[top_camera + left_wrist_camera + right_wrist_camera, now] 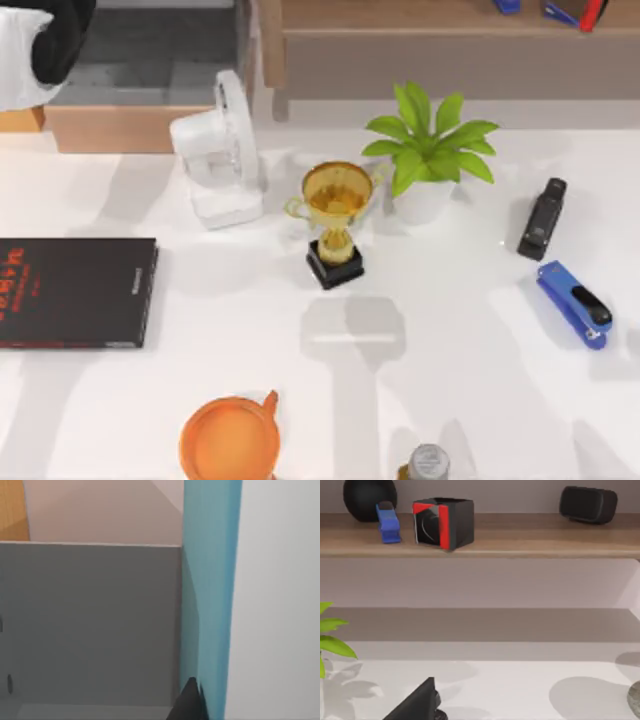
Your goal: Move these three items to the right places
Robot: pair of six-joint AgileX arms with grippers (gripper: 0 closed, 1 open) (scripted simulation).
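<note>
Top view puts my left arm [45, 45] at the far left corner, over a grey-floored wooden compartment [150, 60] behind the table [450, 350], with the arm's own white casing by the black wrist. Left wrist view backs this: the teal-covered book [210, 595] stands upright against the compartment's grey inner wall [90, 625], and one dark fingertip [190, 705] of my left gripper lies against its cover. I judge the gripper to be clamped on the book, holding it on edge so that it can stand like a shelved volume, though the pictures do not let me tell how far the fingers are parted. The thin black book [75, 292] lies flat at the table's left, apart from all this. Right wrist view looks across the table at a wooden shelf [520, 542] carrying a black and red box [442, 522] and a small blue object [387, 522]; how my right gripper's fingers stand I cannot tell.
</note>
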